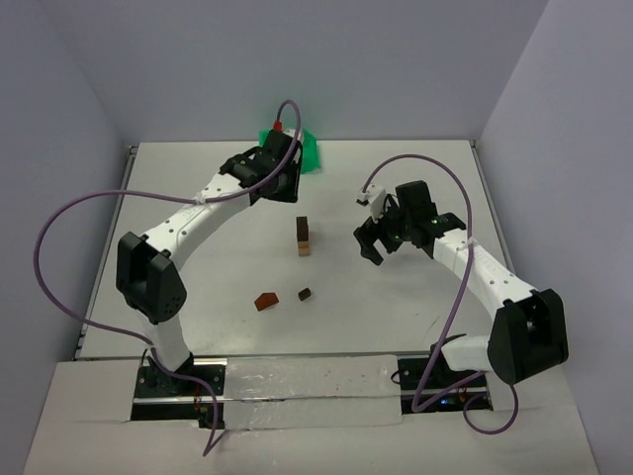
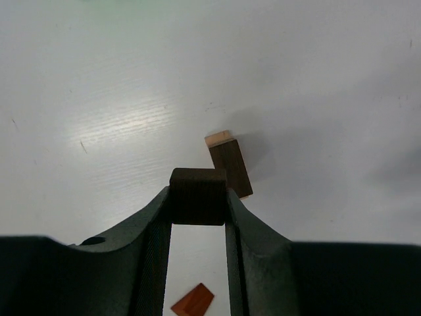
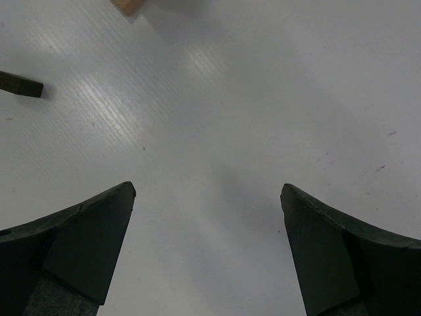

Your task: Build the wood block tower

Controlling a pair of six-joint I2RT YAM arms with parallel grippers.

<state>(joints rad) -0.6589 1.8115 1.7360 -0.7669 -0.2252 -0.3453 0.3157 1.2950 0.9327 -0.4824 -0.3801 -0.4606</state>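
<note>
Wood block tower [image 1: 304, 237] stands at centre frame on the desk [image 1: 396, 317]. I note the left gripper [image 2: 197, 201] pinching a dark brown cube [image 2: 197, 187]. The right gripper [image 3: 208, 197], right of the tower, is spread wide.

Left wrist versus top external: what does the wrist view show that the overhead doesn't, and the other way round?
Left wrist only: the left gripper shut on a dark brown block; overhead, the left arm hides that grip. Top external only: the green bin, the small dark cube, and the right gripper, open, to the right of the stack. Both: the short block stack and the reddish-brown piece lying apart from it.
</note>
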